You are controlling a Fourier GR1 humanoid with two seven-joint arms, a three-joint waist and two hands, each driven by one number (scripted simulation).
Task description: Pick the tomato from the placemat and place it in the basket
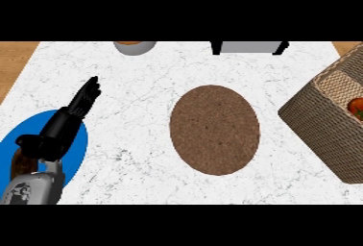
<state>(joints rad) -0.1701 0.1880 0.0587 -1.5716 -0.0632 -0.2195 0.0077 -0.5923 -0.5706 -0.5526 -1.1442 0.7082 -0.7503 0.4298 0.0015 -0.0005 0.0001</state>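
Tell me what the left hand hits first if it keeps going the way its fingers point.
Probably the grey bowl at the counter's far edge; before that the left hand faces only bare counter. Height is unclear.

A white marbled counter (156,96) fills the scene, with wood (16,60) showing past its far left and far right corners, and a grey box on black legs (249,47) at the far edge.
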